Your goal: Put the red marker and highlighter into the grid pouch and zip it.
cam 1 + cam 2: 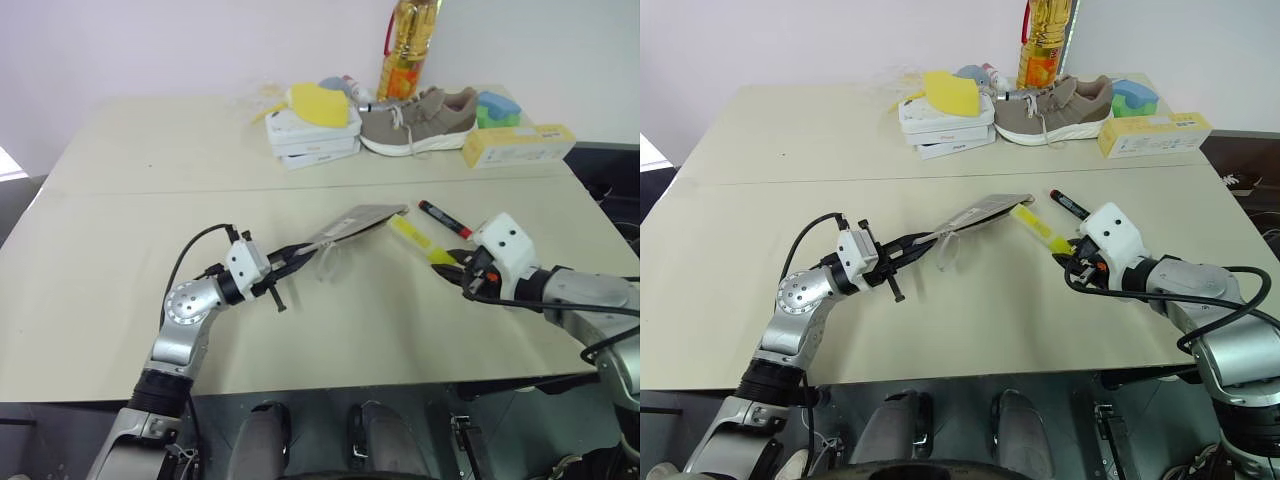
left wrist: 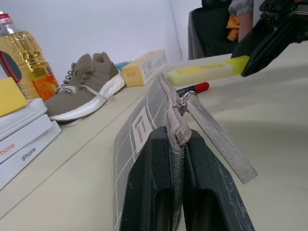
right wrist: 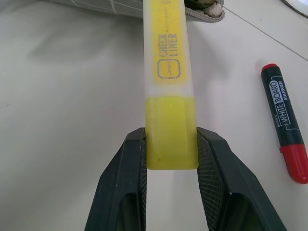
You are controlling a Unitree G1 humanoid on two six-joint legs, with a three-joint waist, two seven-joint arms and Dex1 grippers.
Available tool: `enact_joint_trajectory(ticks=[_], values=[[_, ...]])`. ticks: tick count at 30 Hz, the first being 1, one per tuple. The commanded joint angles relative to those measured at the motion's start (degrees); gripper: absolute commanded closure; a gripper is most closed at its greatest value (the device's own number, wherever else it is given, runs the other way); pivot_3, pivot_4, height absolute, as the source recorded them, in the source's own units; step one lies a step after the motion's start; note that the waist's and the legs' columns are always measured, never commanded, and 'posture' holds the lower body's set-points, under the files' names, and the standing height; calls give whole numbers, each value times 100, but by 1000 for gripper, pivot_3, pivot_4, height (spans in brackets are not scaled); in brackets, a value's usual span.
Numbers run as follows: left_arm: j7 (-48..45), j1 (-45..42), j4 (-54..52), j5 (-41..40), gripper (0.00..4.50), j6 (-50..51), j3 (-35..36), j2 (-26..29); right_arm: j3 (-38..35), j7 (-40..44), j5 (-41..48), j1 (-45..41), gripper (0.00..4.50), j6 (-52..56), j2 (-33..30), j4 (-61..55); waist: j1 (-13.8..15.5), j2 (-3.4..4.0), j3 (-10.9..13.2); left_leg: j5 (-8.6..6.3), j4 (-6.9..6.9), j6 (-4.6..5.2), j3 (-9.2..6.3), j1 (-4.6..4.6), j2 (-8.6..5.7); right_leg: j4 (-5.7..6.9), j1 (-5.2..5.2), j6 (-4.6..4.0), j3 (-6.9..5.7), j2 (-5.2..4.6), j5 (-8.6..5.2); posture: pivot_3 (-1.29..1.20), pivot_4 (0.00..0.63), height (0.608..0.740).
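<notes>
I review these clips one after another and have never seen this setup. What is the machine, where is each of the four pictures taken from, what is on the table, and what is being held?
It is a humanoid robot with two arms, each ending in a two-fingered end effector. Two pictures come from cameras in its head, looking down over the arms; the other two come from cameras on each wrist, looking along the fingers. The left end effector is shut on the edge of the grid pouch, lifting it off the table. The right end effector holds the highlighter by one end, its far end at the pouch. The red marker lies on the table beside it. At the far edge are white boxes, a shoe, an oil bottle and a long yellow box.
</notes>
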Motion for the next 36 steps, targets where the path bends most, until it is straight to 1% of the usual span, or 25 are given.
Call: enact_joint_trajectory(ticks=[1,22,30,33,36], values=[[-62,18,-242,-41,4500,-53,-40,26,-23,5,39,-42,3647,-29,-79,-105,0,0,0,0,0,0,0,0,0,0,0,0,0,0,0,0,150,740],[-137,33,-252,-7,4500,-83,-39,46,23,104,98,-46,3647,56,-203,-266,0,0,0,0,0,0,0,0,0,0,0,0,0,0,0,0,150,740],[-389,-15,-336,-8,4500,-226,-113,190,179,23,69,-191,3647,262,-306,-269,-1,0,0,0,0,0,0,0,0,0,-1,-1,0,0,0,0,150,740],[-441,-32,-372,-41,4500,-222,-130,224,328,53,-12,-201,3647,283,-439,-304,0,0,0,0,0,0,1,0,0,0,0,-1,0,0,0,0,150,740],[-673,-77,-364,-9,4500,-345,-250,333,582,148,-152,-254,3647,160,-735,-463,-1,0,0,0,-1,0,1,0,0,-1,-1,-1,0,-1,0,0,150,740]])
